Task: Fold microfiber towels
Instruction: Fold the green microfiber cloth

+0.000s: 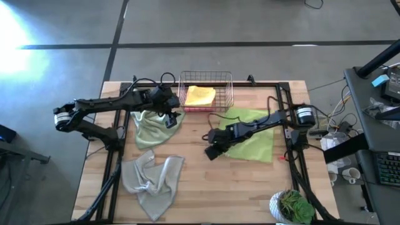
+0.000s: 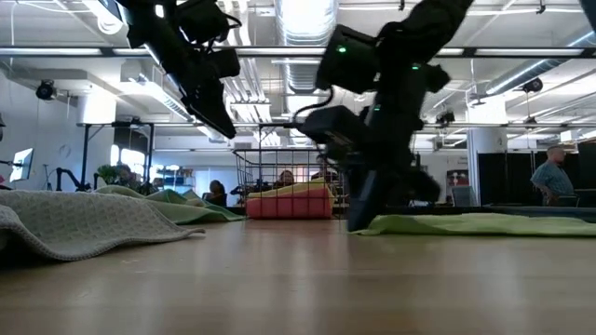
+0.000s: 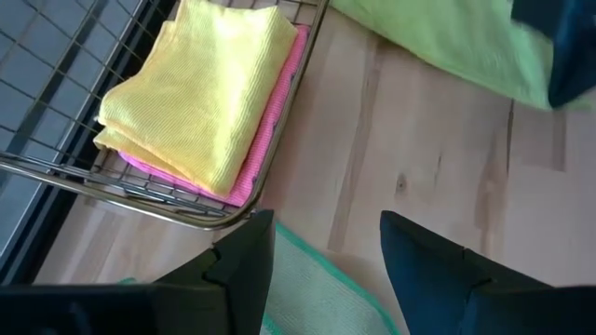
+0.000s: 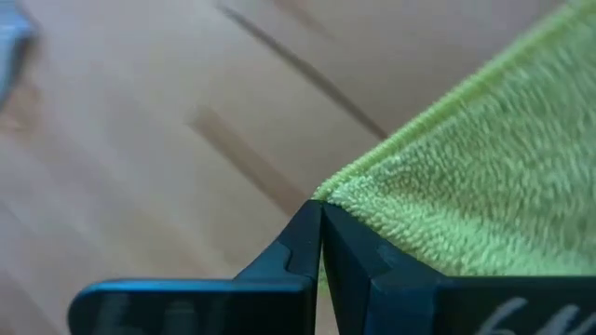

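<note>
Right gripper pinches lime towel corner

The right gripper [image 4: 321, 244] has its fingers pressed together on the corner of the lime green towel [image 1: 253, 134], which lies flat on the wooden table [image 1: 219, 187]. The left gripper [image 1: 170, 119] hangs with fingers spread apart above the pale sage green towel [image 1: 150, 128], beside the wire basket [image 1: 220, 94]. Inside the basket, a folded yellow towel [image 3: 200, 88] lies on a folded pink towel [image 3: 270, 121]. A grey-beige towel [image 1: 150, 178] lies rumpled at the table's near left

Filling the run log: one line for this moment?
right tool: shut on lime towel corner | left tool: open above sage towel | yellow towel: in basket
</note>
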Tool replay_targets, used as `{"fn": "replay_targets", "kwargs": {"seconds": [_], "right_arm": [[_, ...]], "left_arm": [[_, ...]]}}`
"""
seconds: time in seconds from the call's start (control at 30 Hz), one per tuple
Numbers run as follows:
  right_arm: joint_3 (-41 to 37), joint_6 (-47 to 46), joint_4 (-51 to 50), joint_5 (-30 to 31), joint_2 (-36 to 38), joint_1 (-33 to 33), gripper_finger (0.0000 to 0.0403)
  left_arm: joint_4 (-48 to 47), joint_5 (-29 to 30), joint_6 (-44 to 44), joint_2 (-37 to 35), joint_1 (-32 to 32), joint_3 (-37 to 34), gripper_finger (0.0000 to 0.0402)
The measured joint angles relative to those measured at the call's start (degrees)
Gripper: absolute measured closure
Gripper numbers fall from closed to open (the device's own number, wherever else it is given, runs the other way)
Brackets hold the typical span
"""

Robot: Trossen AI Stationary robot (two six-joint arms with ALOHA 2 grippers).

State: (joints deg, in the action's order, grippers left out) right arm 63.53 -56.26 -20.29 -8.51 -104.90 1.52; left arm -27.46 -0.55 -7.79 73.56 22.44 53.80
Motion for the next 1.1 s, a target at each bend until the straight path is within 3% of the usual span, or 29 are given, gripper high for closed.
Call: {"fn": "replay_targets", "kwargs": {"seconds": [0.3,0.5,0.8,1.1], "right_arm": [[13.82,13.84,-0.15,-6.49,-10.63,-0.04,0.0394],[18.20,22.73,-0.26,-11.75,-13.78,0.25,0.0394],[18.79,30.47,-1.62,-10.34,-8.62,1.78,0.0394],[18.79,33.08,-7.36,-2.26,-0.77,7.76,0.0394]], "left_arm": [[-0.36,-0.19,-0.11,0.00,-0.02,-0.11,0.0221],[-2.12,-0.21,-0.11,-0.22,-0.02,-0.11,0.0221],[-6.29,-0.21,-0.04,-0.51,-1.87,-0.13,0.0221],[-5.78,-0.21,4.08,-0.55,-13.23,-0.11,0.0221]]}}
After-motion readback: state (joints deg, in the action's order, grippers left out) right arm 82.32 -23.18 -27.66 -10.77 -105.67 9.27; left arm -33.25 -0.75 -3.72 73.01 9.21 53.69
